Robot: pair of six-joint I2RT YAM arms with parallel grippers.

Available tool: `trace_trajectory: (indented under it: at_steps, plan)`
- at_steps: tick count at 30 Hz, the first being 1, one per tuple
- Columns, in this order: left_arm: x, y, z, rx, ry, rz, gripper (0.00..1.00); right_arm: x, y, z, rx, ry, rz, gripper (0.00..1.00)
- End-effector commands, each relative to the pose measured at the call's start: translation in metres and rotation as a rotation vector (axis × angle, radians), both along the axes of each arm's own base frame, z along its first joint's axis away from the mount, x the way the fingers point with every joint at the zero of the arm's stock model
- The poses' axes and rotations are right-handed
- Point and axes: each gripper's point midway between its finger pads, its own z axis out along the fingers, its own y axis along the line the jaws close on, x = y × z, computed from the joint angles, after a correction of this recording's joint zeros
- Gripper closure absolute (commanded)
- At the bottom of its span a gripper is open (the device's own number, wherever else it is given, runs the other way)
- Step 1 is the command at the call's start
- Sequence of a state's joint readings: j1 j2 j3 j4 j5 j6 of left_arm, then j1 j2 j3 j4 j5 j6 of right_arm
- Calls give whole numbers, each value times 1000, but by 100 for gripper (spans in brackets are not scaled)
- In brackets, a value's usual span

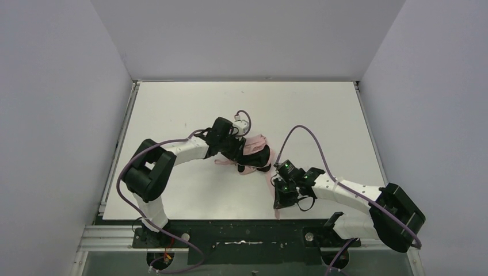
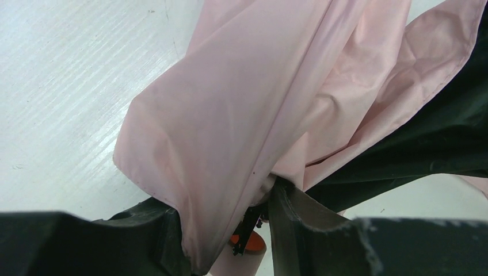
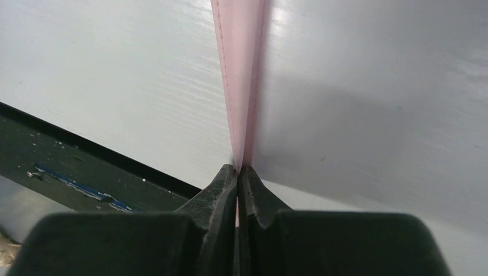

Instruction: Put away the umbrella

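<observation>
Notably, left of centre in the top view, the left gripper clamped bunched fabric of the umbrella at mid-frame; lower right, the right gripper pinched its pink strap taut. Risk: a harder pull could slip the strap free.

**A:** How does the left arm sit?

**B:** Its elbow is folded out to the left and the forearm reaches right and away from the base. The left gripper tips downward, its fingers partly closed with folds of the umbrella clamped between them.

**A:** And the right arm?

**B:** It lies low, with the forearm stretched left from its base. The right gripper points toward the near edge, jaws pressed together on the pink strap.
</observation>
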State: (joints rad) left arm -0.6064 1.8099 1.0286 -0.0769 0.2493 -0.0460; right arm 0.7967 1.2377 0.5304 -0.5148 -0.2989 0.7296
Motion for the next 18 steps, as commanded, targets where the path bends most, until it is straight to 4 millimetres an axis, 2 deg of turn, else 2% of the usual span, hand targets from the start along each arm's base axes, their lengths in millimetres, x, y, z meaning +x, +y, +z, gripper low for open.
trace_trajectory:
  at_steps: [1,6,14,18]
  plan:
    - [10,20,-14,113,-55,47,100,-9,-11,10,-52,14,31,99]
    - [12,20,-14,134,-85,20,100,-18,-20,8,-86,32,26,100]
    - [20,27,-13,182,-113,66,100,-43,-16,7,-141,40,75,100]
    - [16,23,-13,186,-137,24,100,-34,-20,7,-179,-18,73,99]
